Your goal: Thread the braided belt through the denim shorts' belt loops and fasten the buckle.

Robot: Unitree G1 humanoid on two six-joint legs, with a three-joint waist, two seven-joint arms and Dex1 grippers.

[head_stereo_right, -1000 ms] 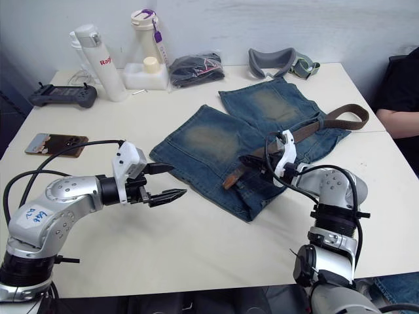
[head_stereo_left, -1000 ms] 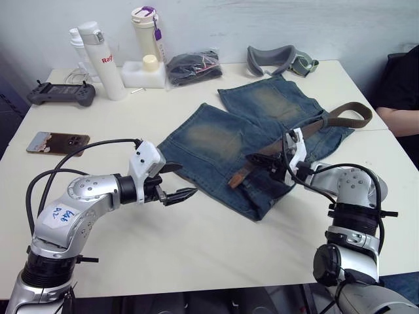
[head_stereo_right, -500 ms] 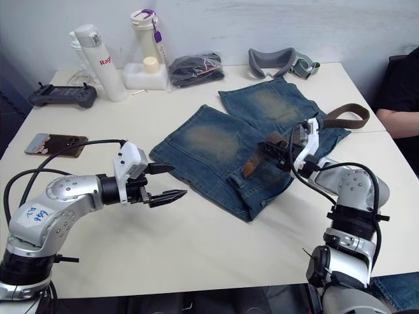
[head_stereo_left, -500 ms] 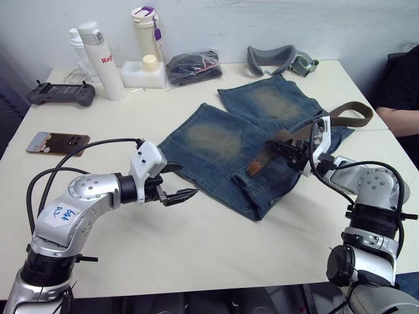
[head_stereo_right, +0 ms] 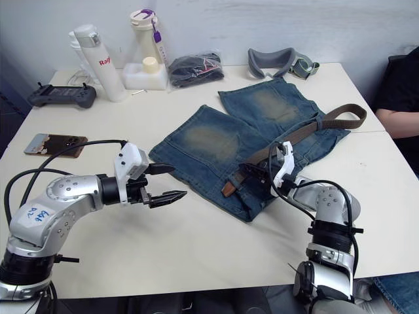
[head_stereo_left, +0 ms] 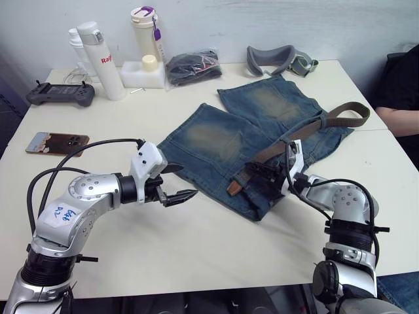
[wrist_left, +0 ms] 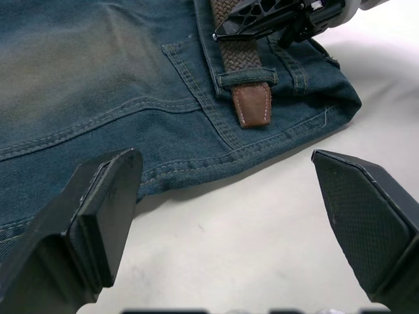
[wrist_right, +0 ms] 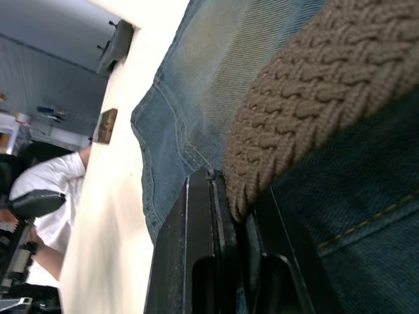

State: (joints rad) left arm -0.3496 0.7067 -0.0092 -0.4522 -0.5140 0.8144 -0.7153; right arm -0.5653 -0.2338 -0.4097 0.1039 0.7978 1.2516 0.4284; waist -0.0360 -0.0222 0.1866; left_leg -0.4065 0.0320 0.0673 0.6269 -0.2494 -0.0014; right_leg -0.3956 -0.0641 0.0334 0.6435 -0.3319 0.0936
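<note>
The belt [head_stereo_left: 308, 133] lies across the shorts [head_stereo_left: 249, 140], which are spread flat on the tabletop [head_stereo_left: 196, 248]. One end of the belt makes a loop past the far right edge of the shorts. The other end, with its red-brown tip [wrist_left: 252, 104], lies near the front edge of the shorts. The tip sticks out from under a belt loop [wrist_left: 247, 78]. The right hand [head_stereo_left: 262, 171] is down on the shorts, and its two black fingers [wrist_right: 196, 261] are pinched tight on the belt just behind that loop. The left hand [head_stereo_left: 177, 193] is above the bare tabletop, just beside the left edge of the shorts. Its fingers [wrist_left: 91, 216] are spread wide and hold nothing. A phone [head_stereo_left: 57, 142] lies near the left edge of the tabletop.
</note>
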